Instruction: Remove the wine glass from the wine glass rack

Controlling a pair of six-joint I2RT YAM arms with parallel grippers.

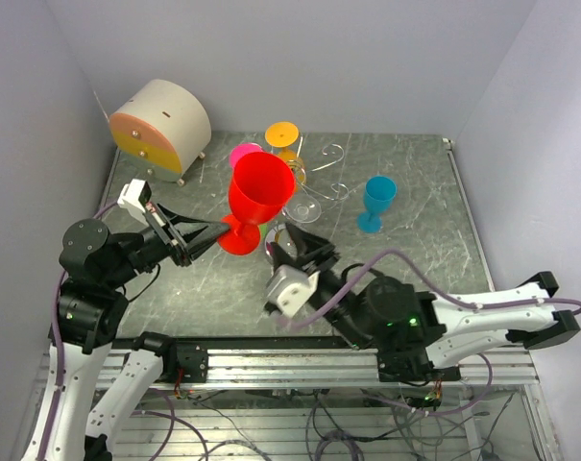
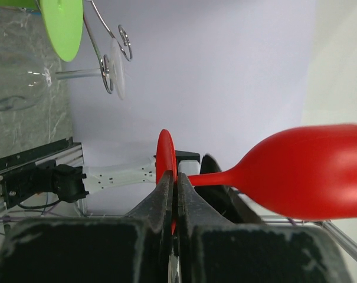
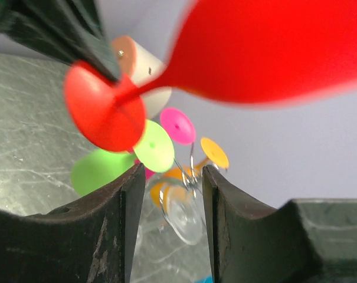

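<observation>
Left claw (image 1: 205,237) is pinching the red glass (image 1: 261,192) by its round foot. I see the glass standing up, just past the claw tips, and the rack (image 1: 334,152) behind it. Right claw (image 1: 304,248) is moving fast, still opening, close below.

Red wine glass (image 1: 261,192) upright; clear of rack (image 1: 334,151).

Wine glasses: six (red glass (image 1: 261,192), blue glass (image 1: 376,202), orange glass (image 1: 282,133), pink glass (image 1: 242,154), clear glass (image 1: 307,209), green glass (image 3: 154,146), the last seen mostly from the wrists)
Wine glass rack (image 1: 319,168): one
Round drawer box (image 1: 160,125): one
Grippers: two (left gripper (image 1: 218,231), right gripper (image 1: 304,246))
</observation>
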